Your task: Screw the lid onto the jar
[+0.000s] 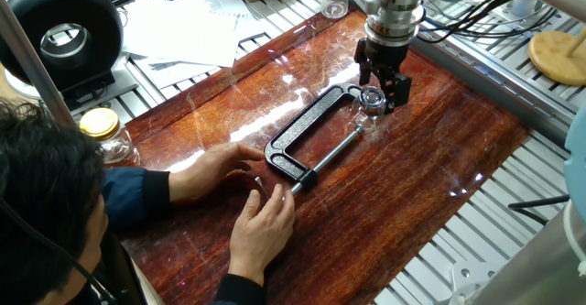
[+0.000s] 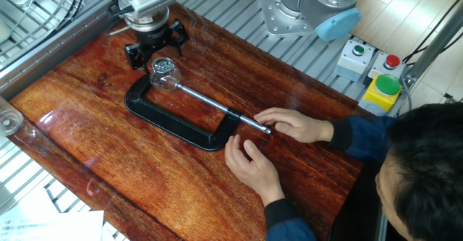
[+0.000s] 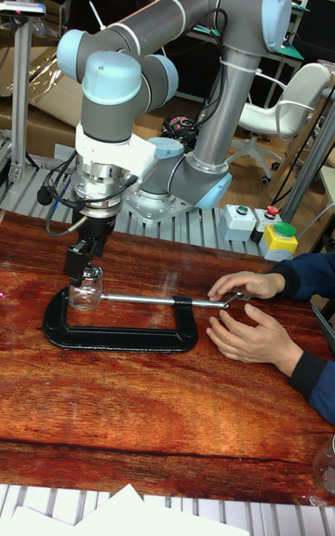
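My claw [image 2: 154,47] hangs spread open, empty, just above the small silvery round lid [image 2: 164,66] sitting on the squat clear glass jar [image 3: 87,291], which the black C-clamp [image 1: 311,138] pins on the red-brown wooden worktop [image 2: 108,161].

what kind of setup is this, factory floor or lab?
Most likely a robotics lab bench. A robot arm works at a wooden tabletop set on aluminium framing, a button box sits beside it, and a person's hands steady a black clamp holding a small jar.
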You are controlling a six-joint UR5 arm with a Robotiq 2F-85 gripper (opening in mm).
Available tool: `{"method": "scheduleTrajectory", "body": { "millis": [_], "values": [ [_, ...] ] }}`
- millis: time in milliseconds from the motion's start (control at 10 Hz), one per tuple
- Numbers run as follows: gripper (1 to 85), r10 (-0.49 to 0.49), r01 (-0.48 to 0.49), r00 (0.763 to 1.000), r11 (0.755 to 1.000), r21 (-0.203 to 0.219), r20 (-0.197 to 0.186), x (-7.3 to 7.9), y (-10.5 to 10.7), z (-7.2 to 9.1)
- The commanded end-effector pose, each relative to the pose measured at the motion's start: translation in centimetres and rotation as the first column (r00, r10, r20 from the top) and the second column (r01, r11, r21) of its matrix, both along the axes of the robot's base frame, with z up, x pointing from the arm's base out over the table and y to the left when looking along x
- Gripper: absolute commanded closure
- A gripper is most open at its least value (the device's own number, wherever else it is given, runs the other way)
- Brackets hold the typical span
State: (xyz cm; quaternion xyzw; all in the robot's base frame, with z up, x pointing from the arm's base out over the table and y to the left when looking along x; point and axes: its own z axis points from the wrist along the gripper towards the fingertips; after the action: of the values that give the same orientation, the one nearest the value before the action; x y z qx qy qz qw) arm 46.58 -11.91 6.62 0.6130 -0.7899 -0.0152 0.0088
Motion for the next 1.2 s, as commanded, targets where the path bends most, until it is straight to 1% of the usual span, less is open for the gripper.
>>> {"method": "scheduleTrajectory", "body": {
  "millis": [0,200,400,600,700,900,1100],
  "values": [
    [1.7,0.066,-0.066,0.997,0.998,-0.001,0.036,0.9,-0.1,0.1],
    [3.7,0.067,-0.067,0.997,0.998,-0.002,0.042,1.1,-0.1,-0.1],
    [8.3,0.056,-0.056,0.997,0.998,0.007,0.048,1.4,0.1,-0.5],
    [9.0,0.054,-0.055,0.997,0.998,0.006,0.050,1.5,0.1,-0.9],
    [11.7,0.053,-0.053,0.997,0.999,0.006,0.050,1.5,0.0,-0.9],
    [24.0,0.023,-0.023,0.999,1.000,-0.003,0.044,1.4,-0.2,-0.7],
    [32.7,0.005,-0.004,0.999,1.000,-0.010,0.041,1.2,-0.4,-0.5]
  ]
}}
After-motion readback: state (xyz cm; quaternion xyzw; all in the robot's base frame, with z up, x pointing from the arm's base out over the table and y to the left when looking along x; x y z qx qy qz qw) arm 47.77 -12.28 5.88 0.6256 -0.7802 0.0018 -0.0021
